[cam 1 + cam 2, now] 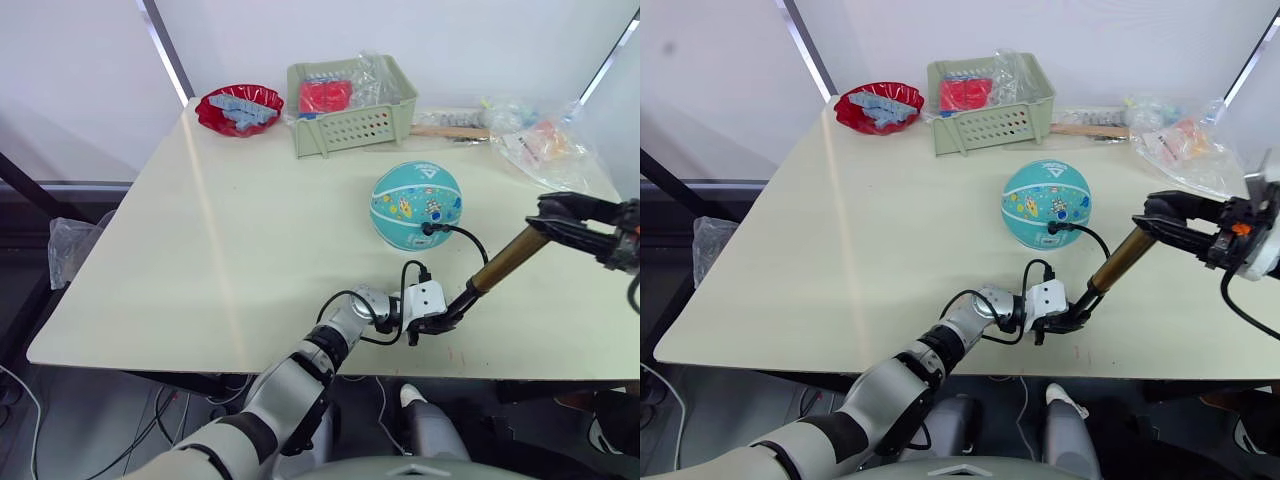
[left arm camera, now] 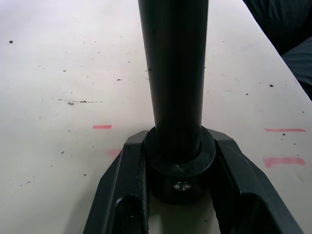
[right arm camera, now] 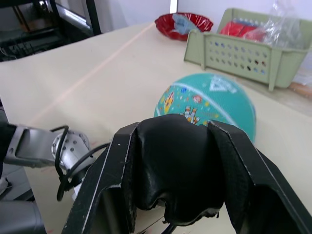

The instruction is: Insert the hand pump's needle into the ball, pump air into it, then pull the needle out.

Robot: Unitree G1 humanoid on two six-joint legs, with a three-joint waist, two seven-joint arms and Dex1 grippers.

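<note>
Meanwhile, your left tool [image 1: 443, 322] clamped the pump's [image 1: 505, 260] base cap and your right tool [image 1: 553, 212] gripped its handle; the ball [image 1: 416, 204] sat mid-tabletop [image 1: 220, 250], hose [image 1: 462, 234] plugged in. Light and round, it would likely roll; the rigid metal barrel suited end grips.

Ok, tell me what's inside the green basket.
The basket at the table's far edge holds a red item and crinkled clear plastic, with something pale blue at its back edge. Its walls and the plastic cover whatever lies lower down.
</note>
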